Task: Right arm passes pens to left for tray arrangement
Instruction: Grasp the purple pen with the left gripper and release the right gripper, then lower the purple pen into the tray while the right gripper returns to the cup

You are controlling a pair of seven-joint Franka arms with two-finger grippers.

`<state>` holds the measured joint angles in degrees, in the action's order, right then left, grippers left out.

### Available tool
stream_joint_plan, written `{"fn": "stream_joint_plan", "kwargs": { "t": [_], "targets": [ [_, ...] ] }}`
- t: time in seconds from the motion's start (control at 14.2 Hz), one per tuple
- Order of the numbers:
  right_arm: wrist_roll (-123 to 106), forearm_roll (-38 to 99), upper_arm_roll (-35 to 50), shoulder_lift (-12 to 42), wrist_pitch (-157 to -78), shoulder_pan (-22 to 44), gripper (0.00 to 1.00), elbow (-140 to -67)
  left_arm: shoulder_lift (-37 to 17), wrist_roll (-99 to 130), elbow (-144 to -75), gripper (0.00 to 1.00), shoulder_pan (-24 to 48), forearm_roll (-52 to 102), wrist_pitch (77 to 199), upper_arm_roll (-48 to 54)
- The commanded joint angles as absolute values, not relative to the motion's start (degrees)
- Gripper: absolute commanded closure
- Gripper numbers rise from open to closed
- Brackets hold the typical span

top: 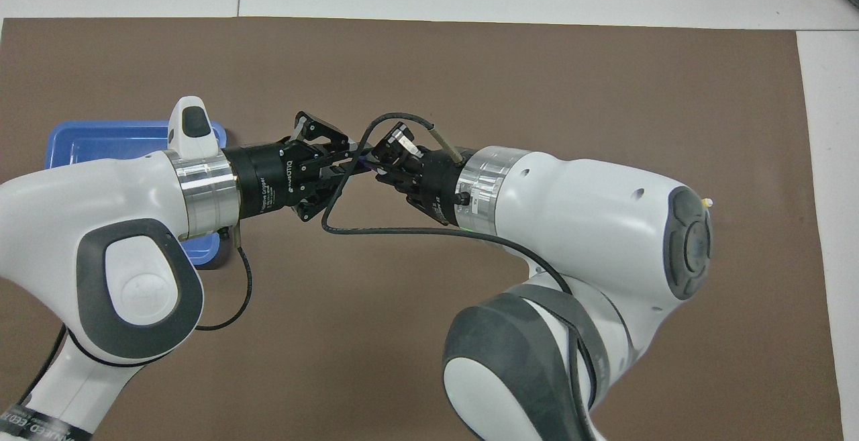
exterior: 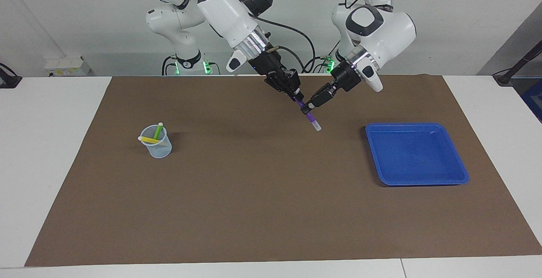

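While both grippers meet at the purple pen (exterior: pixel 310 117) just above centre of the facing view, the handover is the weak point: the right gripper (exterior: pixel 295 94) is opening at its upper end and the left gripper (exterior: pixel 308 108) looks closed around the middle, so a release before that grip is firm would likely drop it onto the brown mat (exterior: pixel 254 210); green and yellow pens wait in the translucent cup (exterior: pixel 157 141) at mid-left, the blue tray (exterior: pixel 417 153) at mid-right, white wall along the top
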<state>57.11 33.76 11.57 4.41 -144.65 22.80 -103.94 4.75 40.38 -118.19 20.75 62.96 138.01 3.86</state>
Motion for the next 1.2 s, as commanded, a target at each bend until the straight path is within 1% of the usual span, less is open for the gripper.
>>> {"fn": "stream_joint_plan", "kwargs": {
  "t": [0.0, 0.14, 0.35, 0.56, 0.7, 0.77, 0.99, 1.13],
  "targets": [
    [56.3, 34.7, 11.6, 4.0, -144.0, 21.7, 0.0, -103.6, 5.3, 39.6, -118.8, 1.0, 21.5, 63.3, 136.6, 3.3],
    [51.7, 31.9, 11.3, 3.9, -138.6, 19.9, 0.0, -103.0, 5.3, 39.6, -118.8, 1.0, 21.4, 63.3, 136.4, 3.3],
    [35.0, 26.7, 11.2, 3.4, -128.6, 13.8, 0.0, -102.5, 5.4, 38.9, -118.7, 1.0, 20.7, 63.1, 134.7, 2.9],
    [18.5, 20.7, 11.2, 2.8, -120.3, 7.1, 0.0, -102.7, 5.4, 38.0, -118.7, 1.0, 20.1, 62.7, 134.5, 2.9],
    [8.6, 15.4, 11.3, 2.2, -117.7, 3.8, 0.0, -103.4, 5.4, 36.4, -118.7, 1.0, 20.0, 61.6, 134.5, 2.8],
    [4.6, 12.5, 11.3, 2.1, -116.6, 2.9, 0.0, -104.1, 5.4, 36.0, -118.7, 1.0, 19.6, 58.7, 134.3, 2.8],
    [-4.7, 1.1, 11.3, -0.2, -115.9, 1.5, 0.0, -109.9, 5.3, 33.1, -117.6, 1.0, 16.4, 48.6, 128.9, 2.8],
    [-6.4, -1.0, 11.3, -2.4, -114.0, -0.2, 0.0, -113.7, 5.3, 28.0, -117.1, 1.0, 13.5, 46.6, 125.0, 2.7]
  ]
}}
